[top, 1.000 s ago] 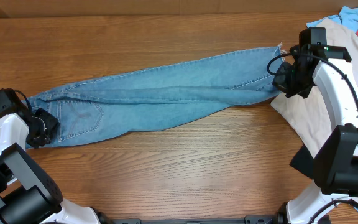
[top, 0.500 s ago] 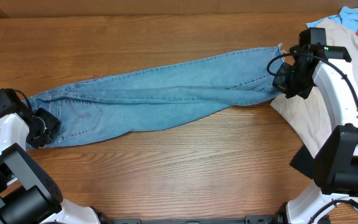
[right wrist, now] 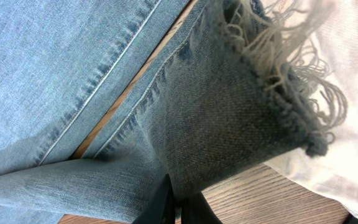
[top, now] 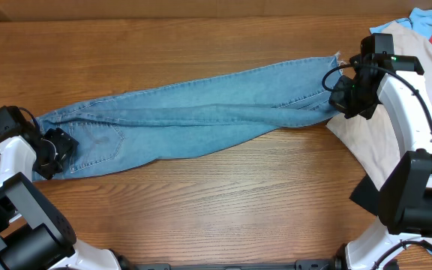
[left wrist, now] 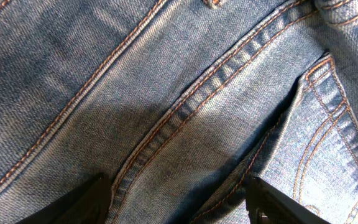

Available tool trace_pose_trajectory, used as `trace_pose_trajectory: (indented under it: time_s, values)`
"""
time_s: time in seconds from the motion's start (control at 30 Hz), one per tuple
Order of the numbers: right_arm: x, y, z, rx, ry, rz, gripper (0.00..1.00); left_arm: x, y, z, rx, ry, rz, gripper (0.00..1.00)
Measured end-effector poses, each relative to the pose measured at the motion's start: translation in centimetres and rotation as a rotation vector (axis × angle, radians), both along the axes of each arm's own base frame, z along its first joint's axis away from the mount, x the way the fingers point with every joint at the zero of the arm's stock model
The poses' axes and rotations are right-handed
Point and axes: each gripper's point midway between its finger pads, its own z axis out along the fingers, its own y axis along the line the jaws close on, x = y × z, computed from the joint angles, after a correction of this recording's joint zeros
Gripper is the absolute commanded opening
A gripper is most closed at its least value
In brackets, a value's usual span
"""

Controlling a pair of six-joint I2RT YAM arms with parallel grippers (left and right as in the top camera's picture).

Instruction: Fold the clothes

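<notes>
One risk: hem (right wrist: 272, 87) may slip from right gripper (top: 334, 99), clamped on jeans (top: 201, 116) at 3 o'clock; left gripper (top: 60, 142), 9 o'clock, is apart.

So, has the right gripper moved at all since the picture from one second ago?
No. The right gripper sits at the same spot at the frayed hem of the jeans, just above the left edge of the beige garment, as before.

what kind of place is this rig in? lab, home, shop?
Likely a robot lab bench: a wooden table, left arm and right arm based at its near edge, jeans laid out flat, spare garments heaped at the right edge.
</notes>
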Motion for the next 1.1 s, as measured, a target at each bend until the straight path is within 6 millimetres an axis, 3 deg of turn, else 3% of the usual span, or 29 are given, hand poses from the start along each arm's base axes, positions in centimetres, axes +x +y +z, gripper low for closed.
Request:
trace_pose_trajectory:
  time_s: [0.73,0.83,0.9,0.97,1.03,1.1]
  values:
    - [-0.7,0.1,0.0,0.002,0.029,0.008,0.04,-0.4,0.3,-0.5,0.028,0.015,0.004,0.66]
    - [1.6,0.0,0.6,0.002,-0.069,0.018,0.08,-0.7,0.3,-0.9,0.037,0.025,0.007,0.64]
    - [4.0,0.2,1.4,0.012,-0.172,0.032,0.27,-0.8,0.3,-1.1,0.04,0.027,0.008,0.64]
    - [6.5,0.5,2.5,0.027,-0.281,0.043,0.36,-0.9,0.3,-1.2,0.044,0.027,0.009,0.64]
    - [8.7,0.9,3.5,0.047,-0.374,0.066,0.39,-0.8,0.3,-1.2,0.046,0.025,0.008,0.65]
    - [9.1,1.2,3.3,0.067,-0.38,0.071,0.38,-0.8,0.3,-1.2,0.046,0.025,0.009,0.66]
